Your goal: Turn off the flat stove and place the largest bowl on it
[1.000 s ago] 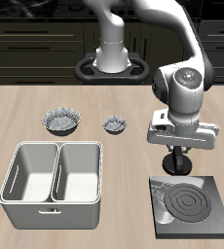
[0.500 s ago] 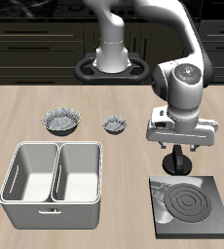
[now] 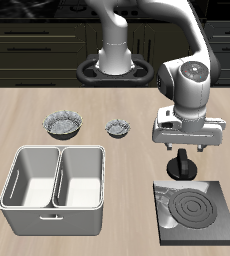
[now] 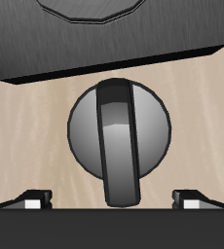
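Closest to the table's front edge is the flat stove (image 3: 195, 211), dark rings, nothing sitting on it. Beside it is a grey double-basin tub (image 3: 55, 180). Just behind the stove is its black round knob (image 4: 119, 131). The hand (image 3: 185, 158) hangs right over that knob with its fingers (image 4: 31, 199) spread wide on either side, not touching it. Farther back on the wooden table (image 3: 17, 115), there's a small bowl (image 3: 117, 127) and then the largest bowl (image 3: 63, 124) with its crinkled rim, well away from the stove.
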